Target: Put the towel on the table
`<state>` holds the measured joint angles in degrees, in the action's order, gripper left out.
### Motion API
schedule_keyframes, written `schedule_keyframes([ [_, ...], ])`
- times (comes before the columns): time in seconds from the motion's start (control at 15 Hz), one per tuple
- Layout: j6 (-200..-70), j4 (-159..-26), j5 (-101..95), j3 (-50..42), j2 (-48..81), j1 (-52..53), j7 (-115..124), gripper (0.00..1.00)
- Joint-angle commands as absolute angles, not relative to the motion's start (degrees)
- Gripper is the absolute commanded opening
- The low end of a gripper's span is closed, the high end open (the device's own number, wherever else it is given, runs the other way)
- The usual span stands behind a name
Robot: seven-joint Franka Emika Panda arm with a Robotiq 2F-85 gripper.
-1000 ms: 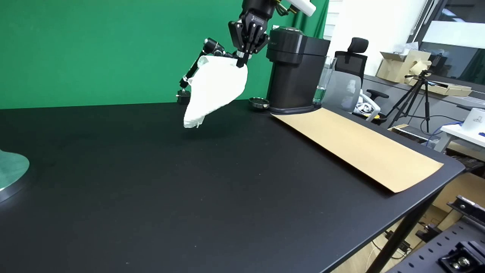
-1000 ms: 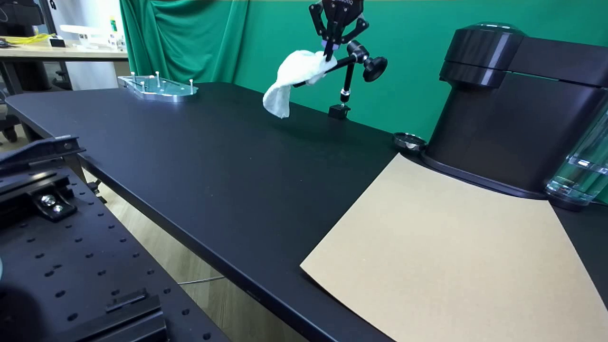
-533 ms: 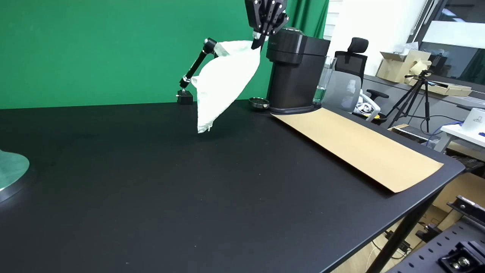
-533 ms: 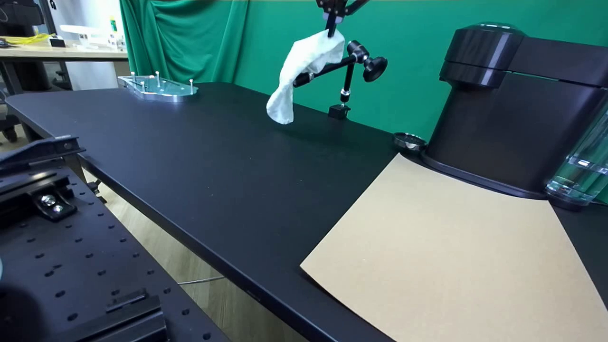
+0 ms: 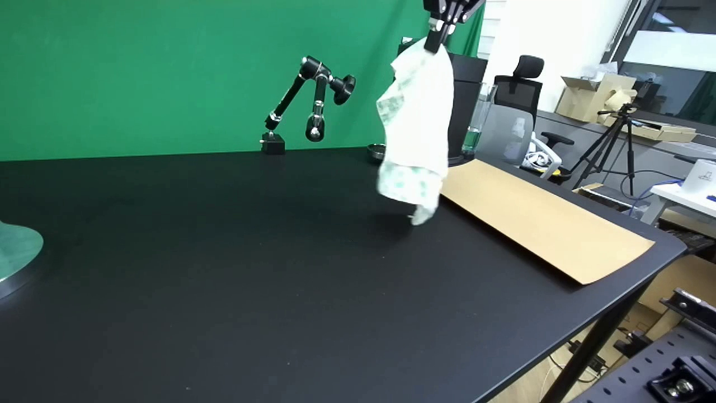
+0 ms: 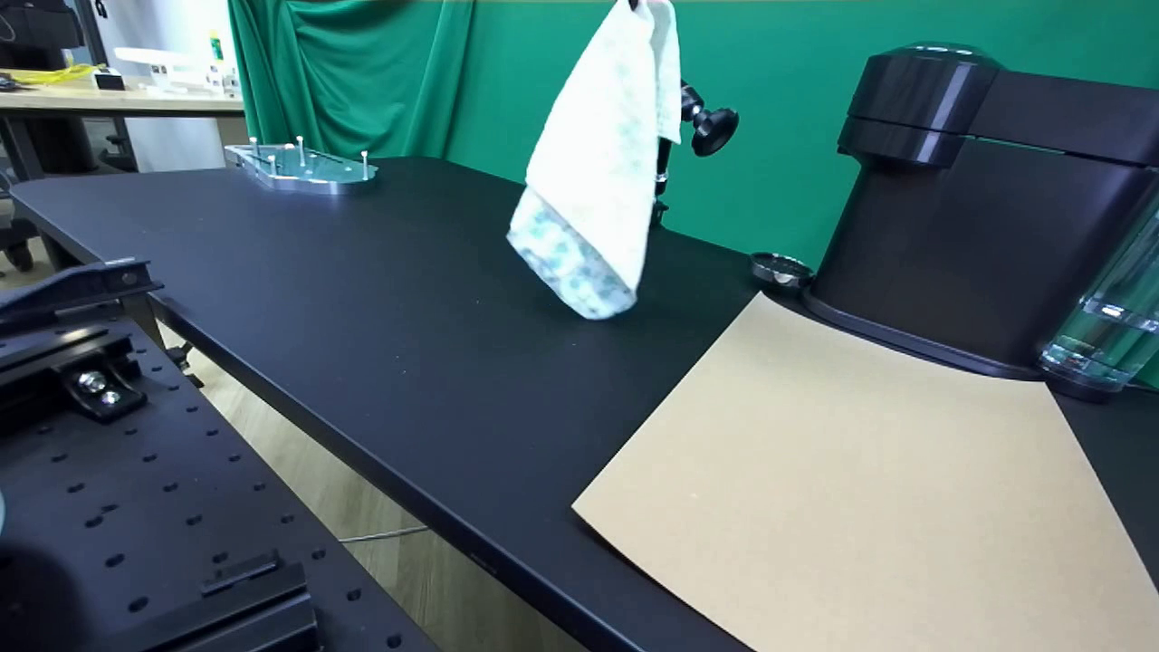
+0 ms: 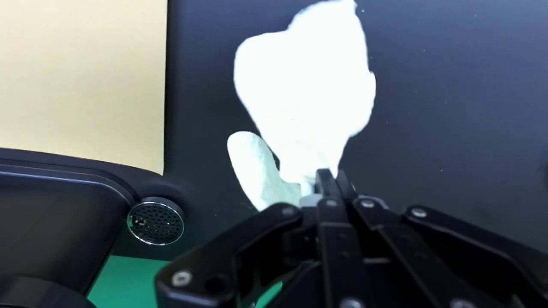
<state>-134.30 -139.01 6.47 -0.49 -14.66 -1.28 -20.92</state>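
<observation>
- Towel (image 5: 417, 117) dangles from my claw (image 5: 433, 46), which pinches its top, in an exterior view; the lower end hangs above the black table (image 5: 268, 280). It blocks part of a dark machine (image 5: 469, 73), a tan sheet (image 5: 537, 218) lies nearby, and a jointed stand (image 5: 313, 68) rises at the table's back edge.
- In an exterior view, too little of my claw shows at the top border to judge its grip. The towel hides part of the stand, its lower band (image 6: 572, 258) blotched blue-green. A shiny plate (image 6: 317, 172) lies on the table, well apart.
- In the wrist view, my fingertips (image 7: 325, 182) press together on the towel, which fans out white beyond them. A round perforated piece (image 7: 155, 221) sits just beside the machine.
</observation>
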Motion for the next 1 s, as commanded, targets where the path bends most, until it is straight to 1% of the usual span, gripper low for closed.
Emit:
schedule_keyframes([
  [0.0,-135.0,-145.0,2.2,-1.4,-21.9,-1.6,-16.3,0.0],
  [0.33,-134.9,-146.4,-0.2,-2.5,-23.1,-2.2,-14.5,0.0],
  [0.4,-134.6,-146.4,-0.5,-2.6,-22.7,-2.2,-14.4,0.26],
  [0.47,-134.6,-146.5,-1.0,-2.8,-22.4,-2.3,-14.4,0.27],
  [0.8,-136.1,-147.8,-4.7,-2.6,-21.5,-3.6,-12.5,0.6],
  [0.87,-137.4,-148.3,-6.1,-2.4,-21.5,-3.9,-12.4,0.68],
  [0.93,-139.1,-149.0,-7.9,-2.2,-21.6,-4.3,-12.2,0.74],
])
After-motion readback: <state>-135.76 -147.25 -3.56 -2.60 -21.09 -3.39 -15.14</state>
